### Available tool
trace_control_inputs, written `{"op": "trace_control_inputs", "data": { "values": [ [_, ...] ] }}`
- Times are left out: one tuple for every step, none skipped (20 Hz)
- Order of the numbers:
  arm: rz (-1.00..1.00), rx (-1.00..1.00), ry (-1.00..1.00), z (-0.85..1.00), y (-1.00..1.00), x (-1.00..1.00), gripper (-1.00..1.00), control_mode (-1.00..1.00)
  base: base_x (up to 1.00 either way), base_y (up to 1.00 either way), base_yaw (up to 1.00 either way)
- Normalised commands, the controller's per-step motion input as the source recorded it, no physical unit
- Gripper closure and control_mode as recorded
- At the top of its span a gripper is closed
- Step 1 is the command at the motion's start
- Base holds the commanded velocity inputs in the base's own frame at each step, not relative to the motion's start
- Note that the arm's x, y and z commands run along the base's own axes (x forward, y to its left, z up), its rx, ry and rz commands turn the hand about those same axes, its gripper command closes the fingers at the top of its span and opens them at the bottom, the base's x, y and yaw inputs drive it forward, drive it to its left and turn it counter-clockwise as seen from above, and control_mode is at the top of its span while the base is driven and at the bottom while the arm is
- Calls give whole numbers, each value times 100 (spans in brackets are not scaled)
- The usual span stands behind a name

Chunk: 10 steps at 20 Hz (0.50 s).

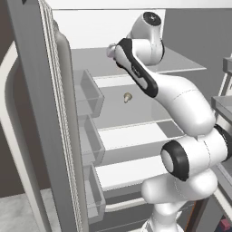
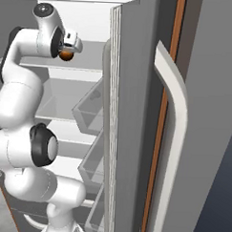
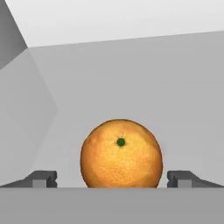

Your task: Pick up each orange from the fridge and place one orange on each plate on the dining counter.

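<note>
The tall grey fridge (image 1: 59,113) stands open, its white interior crossed by clear glass shelves (image 1: 136,136). In the left base view three shelf levels can be counted, and three clear door bins (image 1: 90,93) are stacked one above another along the inner face of the left door. Whether the bins hold anything cannot be told. A second door, seen edge-on in the right base view, carries clear bins of its own and one thick curved white handle (image 2: 177,120) on its outer face.

On an upper shelf lies one round, bright orange fruit with a small green stem dot (image 3: 121,153). In the right base view the same orange (image 2: 66,55) shows just below the hand, partly hidden by it. One tiny pale grey-tan lump (image 1: 128,96) sits apart on a lower shelf, near the back wall.

The white arm with dark joints reaches into the upper compartment. Its two-finger gripper (image 3: 112,179) is spread wide, with one dark fingertip (image 3: 43,178) on either side of the orange. A gap shows between each tip and the peel, so the orange lies between the jaws without being clasped. It rests on the glass shelf, well forward of the white rear wall.

One orange and one lump are counted.
</note>
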Motion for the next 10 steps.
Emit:
{"op": "trace_control_inputs", "data": {
  "values": [
    [5, 0, 0, 0, 0, 0, -100, -100, 0, 0, 0],
    [5, 0, 0, -4, 0, 3, -100, -100, 0, 0, 0],
    [7, 0, 0, -11, -9, 5, -100, -100, 0, 0, 0],
    [6, 0, 0, -12, -9, 0, -100, -100, 0, 0, 0],
    [6, 0, 0, -14, -3, 6, -100, -100, 0, 0, 0],
    [5, 0, 0, -16, 0, 14, -100, -100, 0, 0, 0],
    [4, 0, 0, -15, 0, 18, -100, -100, 0, 0, 0],
    [2, 0, 0, -11, 0, 18, -100, -100, 0, 0, 0],
    [0, -2, 0, -11, 0, 16, -100, -100, 0, 0, 0],
    [0, -2, 0, -11, 0, 14, -100, -100, 0, 0, 0]
  ]
}}
